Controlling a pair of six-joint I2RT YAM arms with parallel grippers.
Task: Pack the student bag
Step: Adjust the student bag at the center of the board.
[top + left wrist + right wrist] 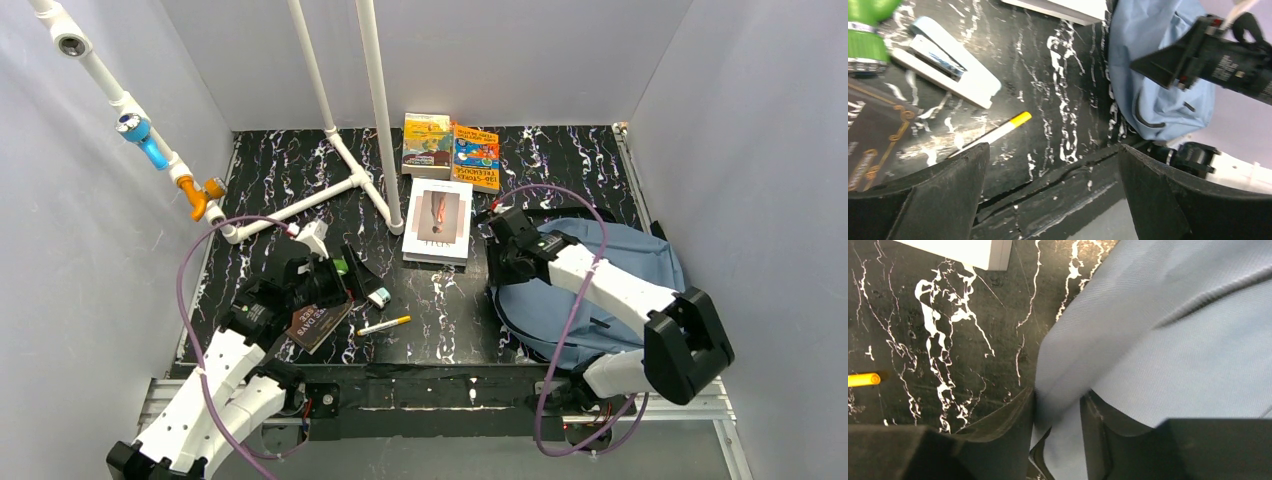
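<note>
The student bag (650,255) is a slate-blue backpack lying flat at the right of the table. It also shows in the left wrist view (1148,65). My right gripper (497,250) is at its left edge. In the right wrist view, the gripper (1058,425) is closing on a fold of the bag's blue fabric (1173,340). My left gripper (357,270) is open and empty, above the table left of centre. In its own view, the gripper (1053,195) has its jaws wide apart over bare table near the front edge.
A white book (438,220) lies just left of the bag, with two colourful books (452,150) behind it. A dark book (318,325), a white pen with a yellow cap (384,325) and a pale blue stapler (378,296) lie near my left gripper. A white pipe frame (340,150) stands at back left.
</note>
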